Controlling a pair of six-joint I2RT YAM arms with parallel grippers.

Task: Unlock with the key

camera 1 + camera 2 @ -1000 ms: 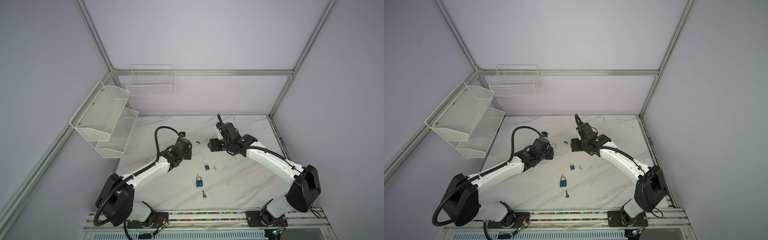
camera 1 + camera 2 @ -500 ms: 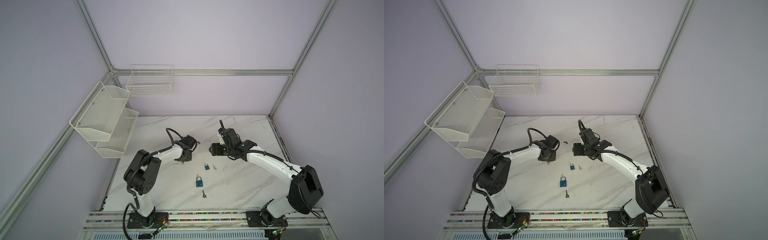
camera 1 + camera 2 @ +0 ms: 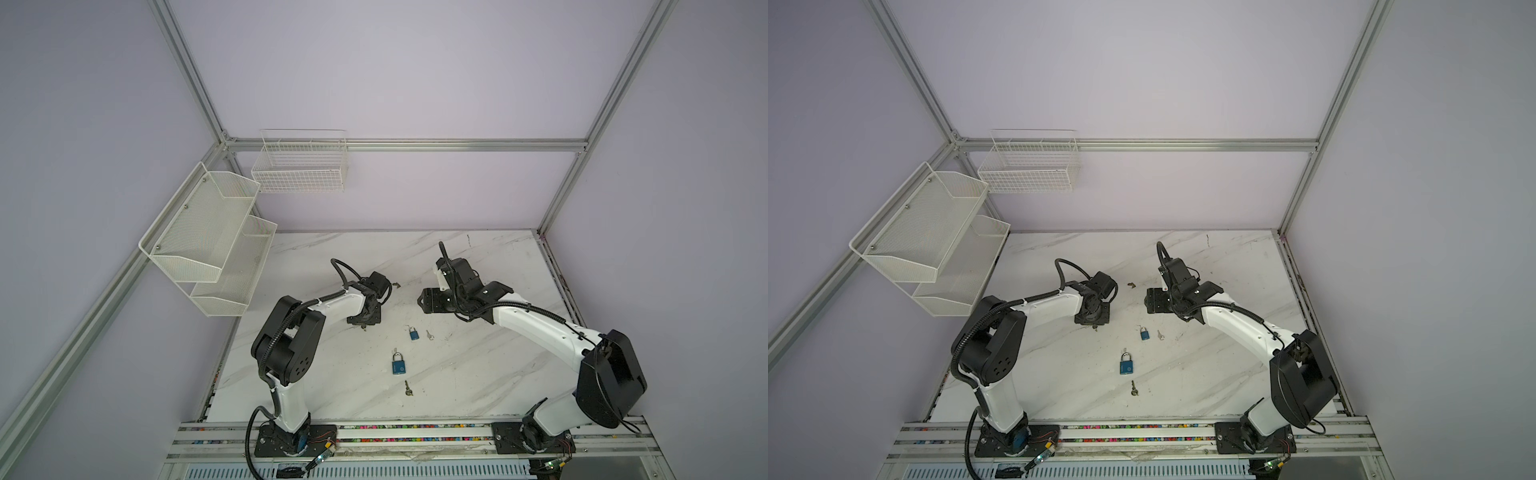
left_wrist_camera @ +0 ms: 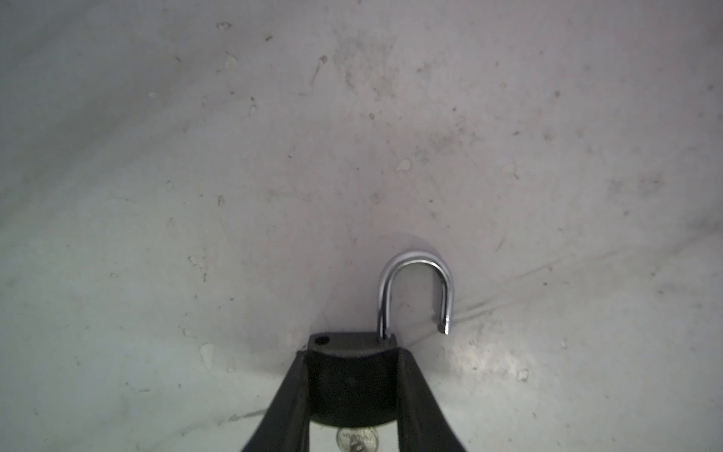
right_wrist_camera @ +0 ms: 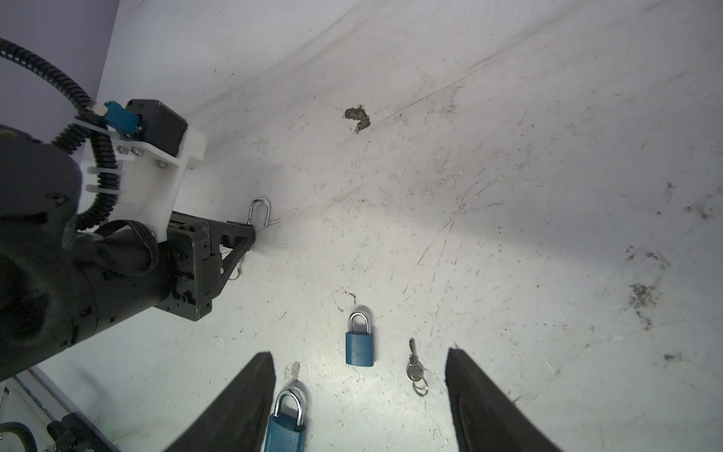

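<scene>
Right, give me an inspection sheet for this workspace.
Surface: marble table, scuffed.
Job's things: dark padlock, shackle swung open, key at its base; two blue padlocks, both shut; two loose keys beside them.
Clutter: one dark scrap.
Hands: left hand shut on the dark padlock; right hand open, holding nothing.
Cables: black cable loops at both wrists.
Surroundings: mesh shelves and wire basket on the walls, nothing seen inside.

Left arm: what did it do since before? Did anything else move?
The left arm folded up: its elbow swung from low on the left to high near its base. The left fingers hold the dark padlock, shackle open. The right fingers, open, eased slightly toward the front. The small blue padlock, the big blue padlock and the loose keys stayed put.
</scene>
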